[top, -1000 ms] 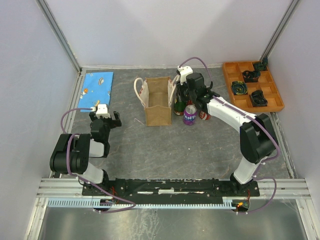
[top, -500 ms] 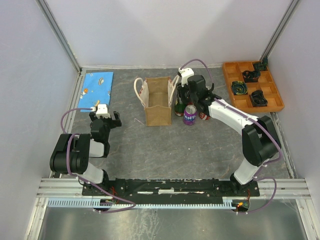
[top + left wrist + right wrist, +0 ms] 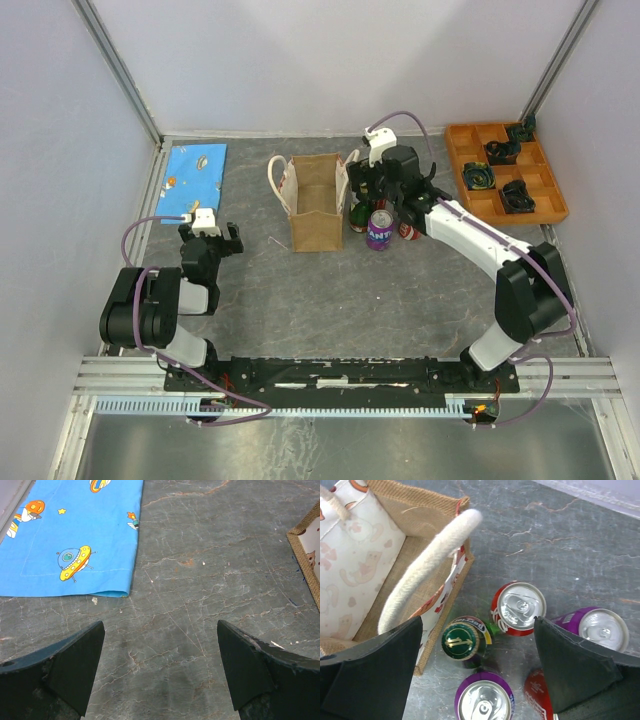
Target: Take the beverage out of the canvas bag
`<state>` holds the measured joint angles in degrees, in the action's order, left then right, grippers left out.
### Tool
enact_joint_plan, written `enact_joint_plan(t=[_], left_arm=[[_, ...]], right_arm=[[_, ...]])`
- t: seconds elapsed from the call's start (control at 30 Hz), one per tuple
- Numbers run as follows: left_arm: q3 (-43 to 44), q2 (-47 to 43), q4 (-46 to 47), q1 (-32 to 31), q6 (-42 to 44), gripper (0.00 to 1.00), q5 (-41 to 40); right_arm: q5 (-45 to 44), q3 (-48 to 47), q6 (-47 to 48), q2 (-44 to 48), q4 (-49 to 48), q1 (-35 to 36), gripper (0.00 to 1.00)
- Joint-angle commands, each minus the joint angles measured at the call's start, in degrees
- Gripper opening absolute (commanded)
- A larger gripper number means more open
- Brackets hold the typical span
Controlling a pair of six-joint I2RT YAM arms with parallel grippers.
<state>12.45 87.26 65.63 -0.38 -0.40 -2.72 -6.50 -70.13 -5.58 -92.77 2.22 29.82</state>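
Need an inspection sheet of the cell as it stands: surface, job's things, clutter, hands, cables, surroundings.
Surface: grey table, no spill seen.
Job's things: canvas bag upright, mouth open; green-capped bottle, red cans and purple cans stand on the table beside it.
Clutter: blue printed cloth far left; orange tray far right, dark parts in it.
Hands: left hand open, empty; right hand open above the green-capped bottle.
Cables: purple cables loop along both arms, no snag seen.
Surroundings: pale walls, metal frame; nothing else seen.
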Motion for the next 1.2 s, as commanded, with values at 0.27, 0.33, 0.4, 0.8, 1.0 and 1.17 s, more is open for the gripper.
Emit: enact_joint_plan(t=[0.27, 0.33, 0.4, 0.8, 1.0, 1.17], left_arm=[[1.18, -0.16, 1.69, 0.03, -0.47, 0.99, -0.11], [1.18, -0.11, 1.63, 0.03, -0.47, 0.99, -0.11], [1.13, -0.16, 1.72, 0.05, -0.47, 0.99, -0.09], [1.15, -0.12, 1.74, 0.01, -0.48, 0.99, -0.1], [1.18, -0.16, 1.78, -0.01, -0.47, 0.99, -0.17], [1.18, -0.15, 1.75, 0.07, -0.47, 0.99, -0.1]], right_arm=[[-6.12, -0.29, -3.95, 7.36, -1.99, -15.13, 0.99], [-7.2, 0.43, -4.43, 8.41, -2.18, -18.01, 0.99], [-8.06, 1.5, -5.32, 9.65, -2.7, -20.84, 0.99], [-18.88, 17.2, -11.08, 20.05, -12.57, -32.34, 0.99], [-22.35, 21.07, -9.96, 23.48, -14.81, -32.38, 0.99], [-23.92, 22.87, -8.7, 24.78, -17.71, -32.38, 0.99]])
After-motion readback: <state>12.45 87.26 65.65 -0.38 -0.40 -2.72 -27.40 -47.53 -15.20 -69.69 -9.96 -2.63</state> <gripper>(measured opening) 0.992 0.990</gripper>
